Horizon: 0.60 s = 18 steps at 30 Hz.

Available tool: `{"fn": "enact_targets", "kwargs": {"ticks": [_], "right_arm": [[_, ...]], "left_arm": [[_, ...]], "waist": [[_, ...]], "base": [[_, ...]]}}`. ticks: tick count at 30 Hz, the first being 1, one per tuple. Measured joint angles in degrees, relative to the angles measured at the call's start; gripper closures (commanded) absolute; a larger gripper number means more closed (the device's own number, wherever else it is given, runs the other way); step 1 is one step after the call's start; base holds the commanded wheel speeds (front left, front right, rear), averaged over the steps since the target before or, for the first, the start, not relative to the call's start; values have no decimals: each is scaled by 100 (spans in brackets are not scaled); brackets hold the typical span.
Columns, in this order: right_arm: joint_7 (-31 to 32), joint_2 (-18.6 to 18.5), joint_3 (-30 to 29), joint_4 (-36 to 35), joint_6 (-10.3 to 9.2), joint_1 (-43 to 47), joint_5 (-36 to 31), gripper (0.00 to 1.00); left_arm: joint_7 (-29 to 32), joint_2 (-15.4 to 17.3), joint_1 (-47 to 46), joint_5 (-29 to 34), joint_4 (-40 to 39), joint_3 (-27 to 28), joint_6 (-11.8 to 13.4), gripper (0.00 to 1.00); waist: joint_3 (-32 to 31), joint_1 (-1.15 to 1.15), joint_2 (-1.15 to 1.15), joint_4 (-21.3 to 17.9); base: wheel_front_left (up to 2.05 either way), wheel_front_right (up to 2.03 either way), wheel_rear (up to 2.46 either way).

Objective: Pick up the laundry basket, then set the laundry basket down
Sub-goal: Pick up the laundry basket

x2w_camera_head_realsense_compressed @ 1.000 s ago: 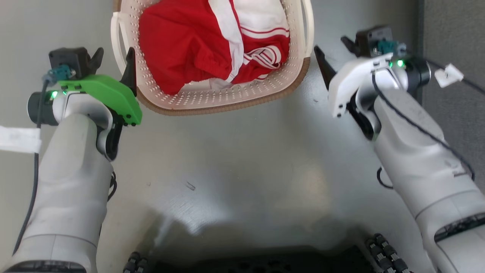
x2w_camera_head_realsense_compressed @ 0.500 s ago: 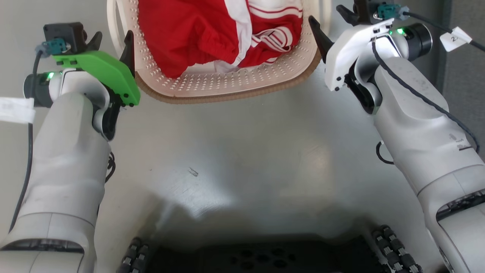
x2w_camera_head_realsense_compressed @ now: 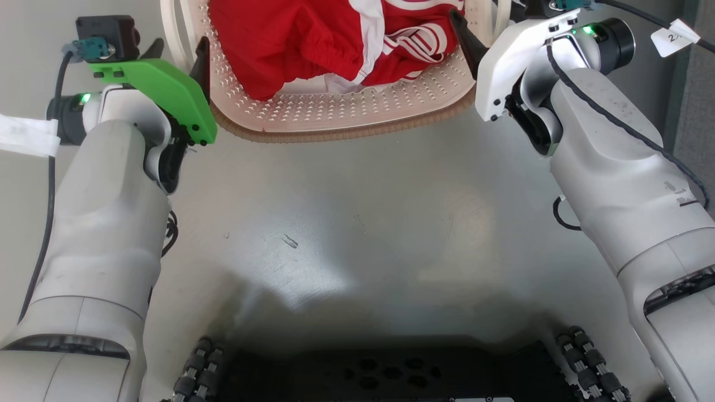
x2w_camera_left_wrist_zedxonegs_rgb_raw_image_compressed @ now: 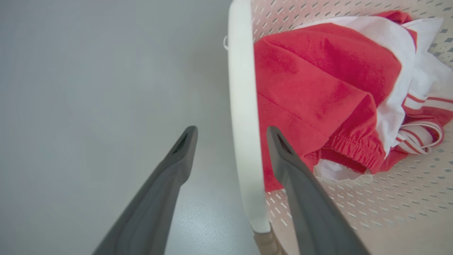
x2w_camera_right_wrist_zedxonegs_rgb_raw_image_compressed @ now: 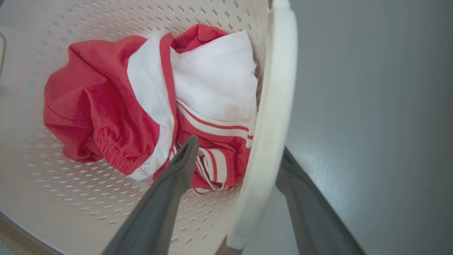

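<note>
Grey floor (x2w_camera_head_realsense_compressed: 357, 223) carries the laundry basket (x2w_camera_head_realsense_compressed: 335, 114), which sits just ahead of the robot's dark base (x2w_camera_head_realsense_compressed: 368, 374) with its brown rim nearest the robot. Inside lies a crumpled red and white garment (x2w_camera_head_realsense_compressed: 313, 39). The left loop handle (x2w_camera_left_wrist_zedxonegs_rgb_raw_image_compressed: 244, 141) runs between the spread fingers of the left gripper (x2w_camera_left_wrist_zedxonegs_rgb_raw_image_compressed: 230, 131), one finger inside the basket and one outside. The right gripper (x2w_camera_right_wrist_zedxonegs_rgb_raw_image_compressed: 239, 147) likewise straddles the right handle (x2w_camera_right_wrist_zedxonegs_rgb_raw_image_compressed: 272, 106), fingers apart, not pinching.

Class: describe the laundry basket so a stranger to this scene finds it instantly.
On the grey floor, between the left hand and the right hand, is the laundry basket. It is cream perforated plastic with a brown woven rim and red-and-white clothes inside.
</note>
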Motion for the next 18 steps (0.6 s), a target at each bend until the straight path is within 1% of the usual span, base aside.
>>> {"fn": "enact_targets", "kwargs": {"ticks": [1, 2, 3, 4, 7, 8, 10, 18], "right_arm": [[-1, 1, 26, 16, 0, -3, 36, 53], [-18, 0, 47, 31, 0, -7, 65, 56], [-18, 0, 47, 31, 0, -7, 65, 62], [-25, 0, 60, 37, 0, -13, 118, 100], [-38, -45, 138, 79, -1, -55, 190, 100], [-44, -37, 159, 84, -23, -60, 231, 100], [-65, -27, 172, 104, -71, -120, 272, 100], [-146, -27, 296, 210, -76, -220, 386, 100]], "left_arm": [[7, -2, -1, -30, 22, -16, 0, 17], [35, -2, -3, -58, 43, -19, 0, 39], [35, -2, -3, -58, 43, -19, 0, 52], [60, -2, -4, -85, 65, -32, 0, 100], [73, -3, -21, -107, 103, -89, 0, 100], [73, -15, -29, -121, 109, -122, -46, 100], [71, -56, -36, -216, 127, -145, -44, 100], [38, -43, -125, -349, 200, -237, -44, 100]], "waist": [[5, 0, 0, 2], [11, 0, 0, 5], [11, 0, 0, 5], [16, 0, 0, 7], [35, 0, 0, 12], [41, 0, 0, 13], [54, 0, 0, 15], [79, 0, 0, 18]], "base": [[0, 0, 0], [0, 0, 0], [0, 0, 0], [0, 0, 0], [0, 0, 0], [0, 0, 0], [0, 0, 0], [0, 0, 0]]}}
